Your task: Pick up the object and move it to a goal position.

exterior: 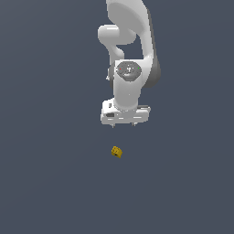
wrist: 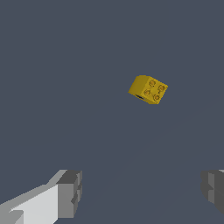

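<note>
The object (exterior: 116,151) is a tiny yellow-orange blocky chunk with darker round specks, lying on the dark grey floor. In the exterior view it sits below my white gripper (exterior: 124,125), with a clear gap between them. In the wrist view the object (wrist: 148,89) lies well beyond the fingers, roughly in line with the gap. My gripper (wrist: 142,192) is open and empty, with one grey pad (wrist: 70,192) and the other (wrist: 213,189) wide apart.
The flat dark grey floor (exterior: 45,183) fills both views. The white arm (exterior: 130,41) rises behind the gripper in the exterior view. No goal marker or other thing shows.
</note>
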`<state>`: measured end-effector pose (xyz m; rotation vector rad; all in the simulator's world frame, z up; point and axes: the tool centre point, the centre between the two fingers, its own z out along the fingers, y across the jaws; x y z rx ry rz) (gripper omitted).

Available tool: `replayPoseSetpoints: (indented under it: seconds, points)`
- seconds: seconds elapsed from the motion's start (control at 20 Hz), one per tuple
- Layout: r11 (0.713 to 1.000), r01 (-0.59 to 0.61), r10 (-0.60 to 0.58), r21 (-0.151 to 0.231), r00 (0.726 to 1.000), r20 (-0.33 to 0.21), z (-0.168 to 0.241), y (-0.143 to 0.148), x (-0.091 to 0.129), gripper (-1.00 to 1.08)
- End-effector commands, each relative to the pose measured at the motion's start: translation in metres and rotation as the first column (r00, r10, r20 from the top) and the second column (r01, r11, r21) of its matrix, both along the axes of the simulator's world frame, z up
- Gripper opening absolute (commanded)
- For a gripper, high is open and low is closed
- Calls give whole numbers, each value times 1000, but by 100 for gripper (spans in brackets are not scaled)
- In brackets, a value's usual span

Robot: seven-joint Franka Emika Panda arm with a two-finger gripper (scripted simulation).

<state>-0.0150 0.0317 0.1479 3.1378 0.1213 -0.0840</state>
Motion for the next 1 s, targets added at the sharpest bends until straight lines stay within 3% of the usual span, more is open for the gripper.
replayPoseSetpoints:
  seconds: [0.0,0.5,0.95]
  points:
    - [1000,0,0,0,1000,0,0,0,0,100]
    - [999,-48,48,26,999,-15,-3,41,-10,100]
    - [997,-77,77,25,997,-12,-5,38,-6,100]
